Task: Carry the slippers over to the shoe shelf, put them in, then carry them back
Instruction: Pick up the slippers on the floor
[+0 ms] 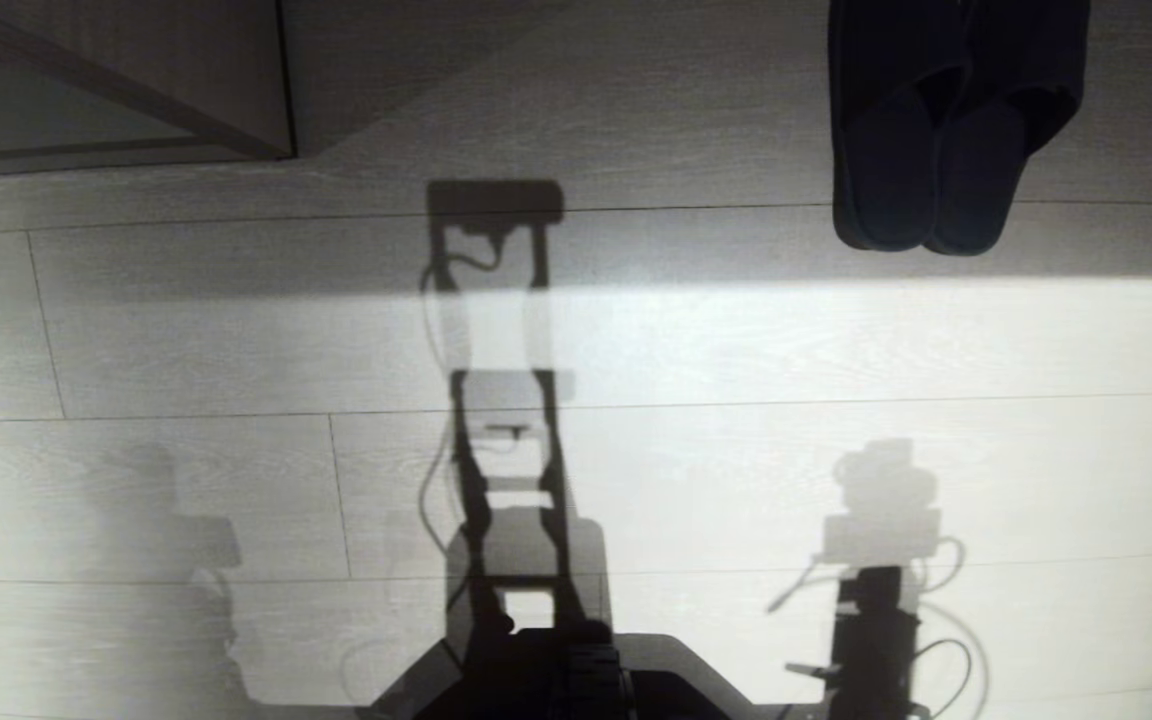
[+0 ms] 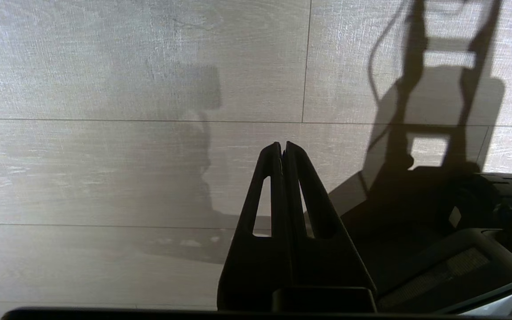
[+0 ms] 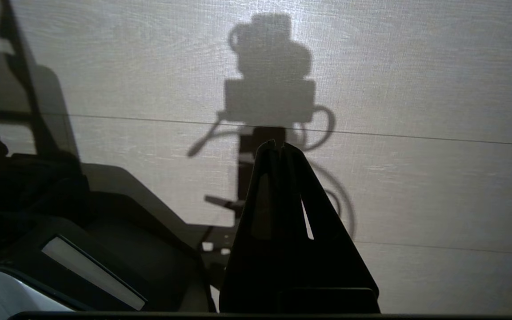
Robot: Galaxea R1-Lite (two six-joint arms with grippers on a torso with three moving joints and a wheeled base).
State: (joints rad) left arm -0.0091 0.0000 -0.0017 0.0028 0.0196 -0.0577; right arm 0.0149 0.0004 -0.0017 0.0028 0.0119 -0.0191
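Head view alone shows the slippers [image 1: 946, 130]: a dark pair lying side by side and touching on the pale plank floor [image 1: 736, 340], in the shaded strip beyond a bright band of light. They look near-black, their open heels toward the robot, the toe covers partly cut off at the picture's edge. Well to the left of the slippers, a corner of a pale wood-grain furniture unit [image 1: 236, 80] stands on the same floor. Nearer than the slippers, the robot's dark base [image 1: 556, 680] and the long shadow of its torso cross the planks; neither arm itself appears in this view, only shadows.

Left wrist view shows what the head view lacks: the left gripper [image 2: 282, 146] above bare floor, well away from the slippers, its two black fingers pressed together and holding nothing, the base beside it. Right wrist view shows the right gripper [image 3: 277, 144] likewise closed tight and empty over the planks, its own shadow thrown ahead.
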